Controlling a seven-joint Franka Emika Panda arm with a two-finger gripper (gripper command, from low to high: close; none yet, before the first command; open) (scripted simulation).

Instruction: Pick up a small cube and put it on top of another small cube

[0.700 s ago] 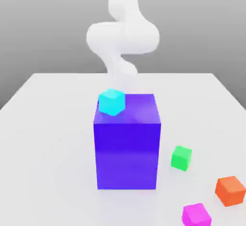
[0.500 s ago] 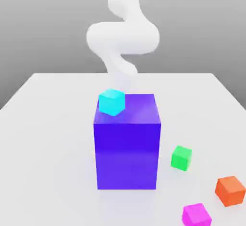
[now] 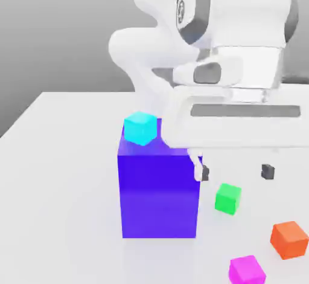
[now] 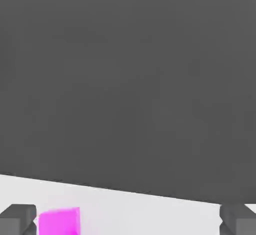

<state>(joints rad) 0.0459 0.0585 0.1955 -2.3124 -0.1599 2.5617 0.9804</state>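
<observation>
The small magenta cube lies on the white table near its front edge; in the hand view the magenta cube shows just inside one dark fingertip. The small green cube rests on the table just to the exterior view's right of the big blue-purple block. My gripper hangs open above the green cube, its two dark fingertips spread wide with nothing between them. In the hand view the gripper also stands wide open.
A cyan cube sits on top of the blue-purple block, at the exterior view's left edge of it. An orange cube lies at the exterior view's right, near the magenta one. The white table stretches to the exterior view's left.
The hand has swung forward and down into the exterior view, from out of sight to just above the green cube. The cubes have not moved.
</observation>
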